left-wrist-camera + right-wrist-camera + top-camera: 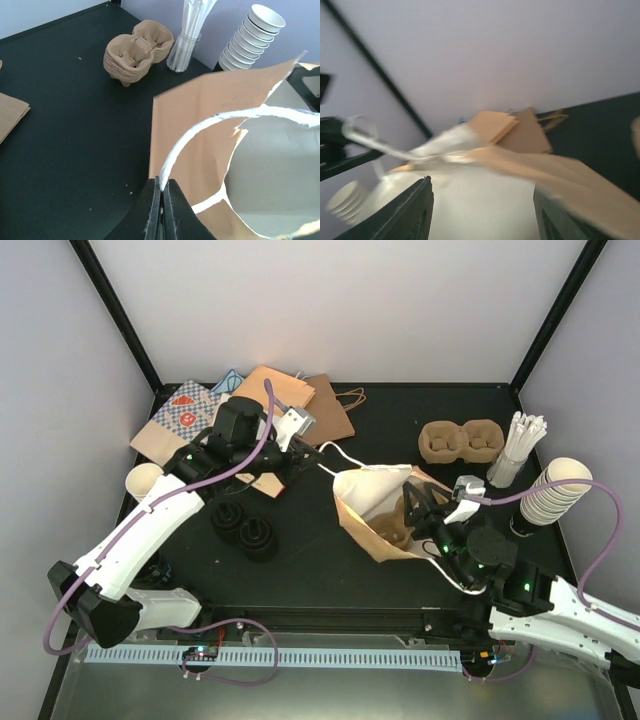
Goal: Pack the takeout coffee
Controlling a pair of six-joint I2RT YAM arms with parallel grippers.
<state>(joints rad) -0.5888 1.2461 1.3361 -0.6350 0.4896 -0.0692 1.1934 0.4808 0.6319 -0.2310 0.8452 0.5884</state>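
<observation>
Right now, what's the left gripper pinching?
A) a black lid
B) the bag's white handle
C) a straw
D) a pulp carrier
B: in the left wrist view the left gripper is shut on the white handle of the brown paper bag.

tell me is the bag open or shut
Open: the bag gapes at its mouth in the top view, with the left pincer shut on its white handle.

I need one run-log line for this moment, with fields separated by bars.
left claw: shut on white paper handle of brown paper bag | right claw: part open at bag mouth | brown moulded-pulp carriers: stacked outside bag
</observation>
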